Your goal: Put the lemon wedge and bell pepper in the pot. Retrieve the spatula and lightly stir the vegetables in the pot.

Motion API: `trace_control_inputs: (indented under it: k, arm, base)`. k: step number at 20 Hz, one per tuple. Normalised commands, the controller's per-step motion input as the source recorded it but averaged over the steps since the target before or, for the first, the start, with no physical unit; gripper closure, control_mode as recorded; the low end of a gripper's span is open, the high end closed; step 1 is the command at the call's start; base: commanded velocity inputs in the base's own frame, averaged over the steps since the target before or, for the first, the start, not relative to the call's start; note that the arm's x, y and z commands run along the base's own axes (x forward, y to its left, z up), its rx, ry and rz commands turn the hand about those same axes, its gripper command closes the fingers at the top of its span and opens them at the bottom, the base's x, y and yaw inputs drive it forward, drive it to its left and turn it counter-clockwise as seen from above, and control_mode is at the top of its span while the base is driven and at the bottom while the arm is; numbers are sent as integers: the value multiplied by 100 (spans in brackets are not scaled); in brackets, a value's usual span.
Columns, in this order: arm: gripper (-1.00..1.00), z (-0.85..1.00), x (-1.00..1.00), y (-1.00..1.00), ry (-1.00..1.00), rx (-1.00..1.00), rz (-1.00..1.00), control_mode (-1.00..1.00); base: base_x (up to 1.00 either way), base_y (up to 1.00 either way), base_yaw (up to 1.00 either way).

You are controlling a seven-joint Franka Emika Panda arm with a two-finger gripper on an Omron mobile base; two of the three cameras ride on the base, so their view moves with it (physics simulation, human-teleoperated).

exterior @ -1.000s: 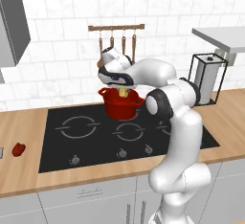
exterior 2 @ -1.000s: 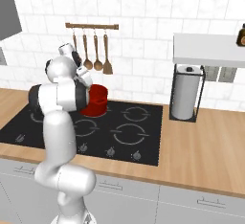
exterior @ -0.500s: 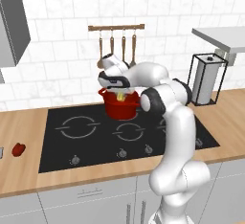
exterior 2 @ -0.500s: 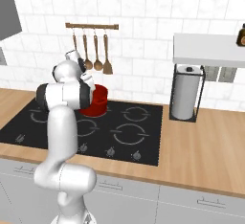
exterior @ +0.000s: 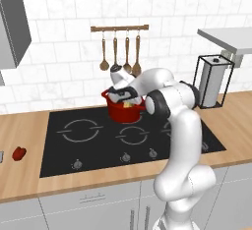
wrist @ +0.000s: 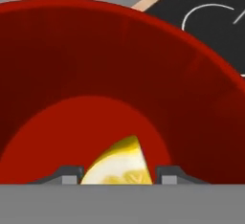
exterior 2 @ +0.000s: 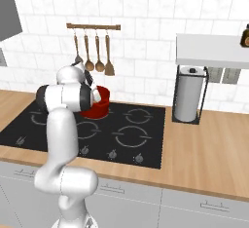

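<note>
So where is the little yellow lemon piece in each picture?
Left base view: the lemon wedge is a yellow speck inside the pot, just under the gripper.
Right base view: I can't make it out; the arm covers much of the pot.
Hand view: the lemon wedge is at the bottom middle, between the fingertips, over the pot's floor.
Shared landmark: the red pot.
</note>
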Motion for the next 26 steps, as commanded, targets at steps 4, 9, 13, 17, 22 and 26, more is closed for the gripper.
trace_control_inputs:
  k: [4, 9, 13, 17, 22, 26]
  arm:
    - [-100, 21, 0, -1, -16, 8, 0, -100]
    - [-100, 86, 0, 0, -11, 8, 0, -100]
    - [-100, 100, -15, 0, -4, 7, 0, -100]
    - [-100, 98, -76, -6, 1, 7, 0, -100]
    - [-100, 67, -100, -35, 3, 1, 0, -100]
    - [-100, 6, -100, -67, 0, 0, 3, -100]
  base:
    - [0, 0, 0]
    - [0, 0, 0]
    - [0, 0, 0]
    - [0, 0, 0]
    - [0, 0, 0]
    - [0, 0, 0]
